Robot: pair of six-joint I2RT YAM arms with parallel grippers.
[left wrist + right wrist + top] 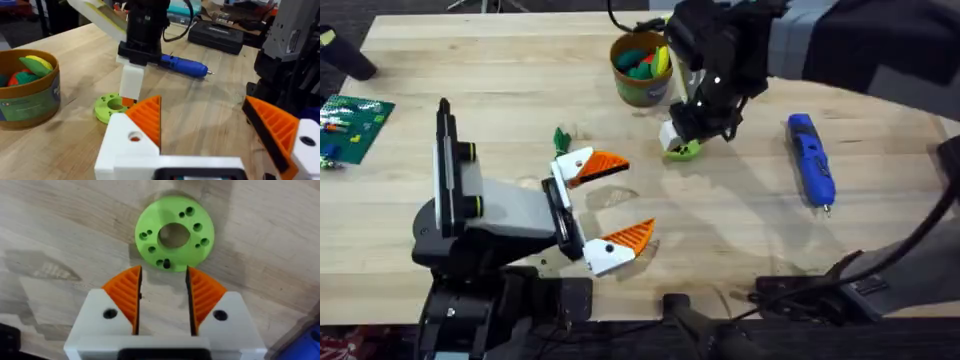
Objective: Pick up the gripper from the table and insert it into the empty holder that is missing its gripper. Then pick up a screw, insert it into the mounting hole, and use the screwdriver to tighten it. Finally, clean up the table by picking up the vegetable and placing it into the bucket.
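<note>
- Right gripper points down over the lime-green disc; pads parted by a narrow gap, nothing between them; the tips hang just beside the disc's rim, contact not clear
- Disc lies flat on the wooden table, a large centre hole and small holes around it; in the overhead view the disc pokes out under the right gripper
- Left gripper sits low at table centre, fingers spread wide, holding nothing; orange ribbed pads face each other
- Screwdriver lies on the table well right of the disc, silver bit toward the near edge; untouched
- Bucket stands upright at the far side, just behind the right gripper; coloured toy vegetables inside
- Green circuit board at the far left edge
</note>
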